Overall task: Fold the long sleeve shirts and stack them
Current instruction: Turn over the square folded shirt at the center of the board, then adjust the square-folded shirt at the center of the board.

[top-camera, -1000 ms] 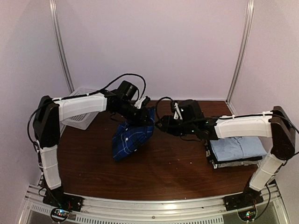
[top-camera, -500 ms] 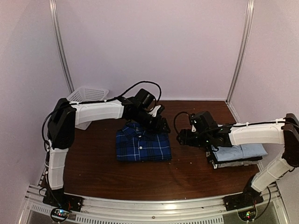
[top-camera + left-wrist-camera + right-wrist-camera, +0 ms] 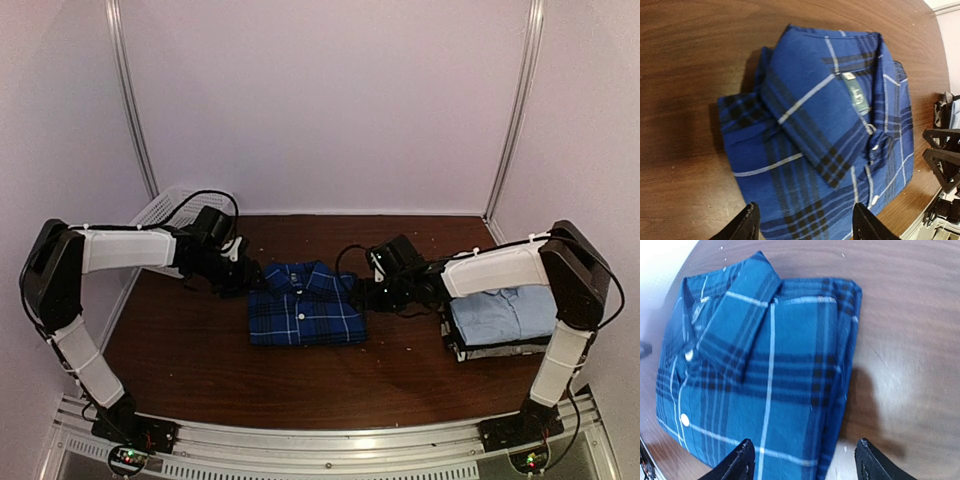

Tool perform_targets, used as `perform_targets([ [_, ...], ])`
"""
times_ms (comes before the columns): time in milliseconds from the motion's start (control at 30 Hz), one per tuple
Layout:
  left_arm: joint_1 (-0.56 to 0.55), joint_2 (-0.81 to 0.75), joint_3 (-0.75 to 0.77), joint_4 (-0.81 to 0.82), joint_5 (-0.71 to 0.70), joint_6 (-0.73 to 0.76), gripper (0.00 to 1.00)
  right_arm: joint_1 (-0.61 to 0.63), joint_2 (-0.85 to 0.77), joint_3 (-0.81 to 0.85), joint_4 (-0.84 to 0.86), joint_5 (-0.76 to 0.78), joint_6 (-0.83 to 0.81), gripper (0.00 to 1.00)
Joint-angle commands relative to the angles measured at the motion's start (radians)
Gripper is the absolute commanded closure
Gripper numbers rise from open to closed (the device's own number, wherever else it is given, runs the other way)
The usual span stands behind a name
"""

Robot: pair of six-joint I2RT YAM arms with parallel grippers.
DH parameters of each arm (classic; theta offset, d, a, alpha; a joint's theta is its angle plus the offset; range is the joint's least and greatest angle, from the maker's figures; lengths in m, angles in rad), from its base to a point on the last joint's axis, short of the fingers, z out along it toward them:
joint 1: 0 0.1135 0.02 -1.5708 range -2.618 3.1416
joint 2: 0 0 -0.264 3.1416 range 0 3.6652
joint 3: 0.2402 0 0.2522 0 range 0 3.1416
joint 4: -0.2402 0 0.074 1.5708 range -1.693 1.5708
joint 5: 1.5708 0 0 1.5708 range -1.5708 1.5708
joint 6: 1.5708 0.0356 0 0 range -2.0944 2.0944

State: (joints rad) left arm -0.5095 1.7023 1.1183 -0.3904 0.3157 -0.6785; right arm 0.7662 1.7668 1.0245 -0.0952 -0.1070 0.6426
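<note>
I saw the folded blue-and-black plaid cloth shirt [image 3: 305, 317] lying flat between left gripper [image 3: 243, 279] and right gripper [image 3: 364, 291]; the folded light-blue cloth shirt [image 3: 505, 314] lay outboard of the right.

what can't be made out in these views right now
- Top view: inside of the basket, hidden by its wall and the left arm.
- Top view: how many shirts lie under the light blue shirt, too small.
- Left wrist: collar label on the plaid shirt, blurred.

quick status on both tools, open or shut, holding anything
left tool: open, holding nothing, by the plaid shirt.
right tool: open, holding nothing, at the shirt's other side.
</note>
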Motion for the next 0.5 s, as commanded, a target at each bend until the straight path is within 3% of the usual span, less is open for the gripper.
perform_targets([
  [0,0.044,-0.024,-0.058,0.086,0.004,0.022,0.31,-0.033,0.076,0.098,0.006,-0.014,-0.05,0.3],
  [133,0.061,0.016,-0.069,0.123,0.028,0.031,0.23,-0.055,0.14,0.159,-0.011,-0.019,-0.065,0.3],
  [467,0.062,0.166,-0.04,0.218,0.088,0.026,0.27,-0.067,0.284,0.285,-0.067,-0.014,-0.093,0.32],
])
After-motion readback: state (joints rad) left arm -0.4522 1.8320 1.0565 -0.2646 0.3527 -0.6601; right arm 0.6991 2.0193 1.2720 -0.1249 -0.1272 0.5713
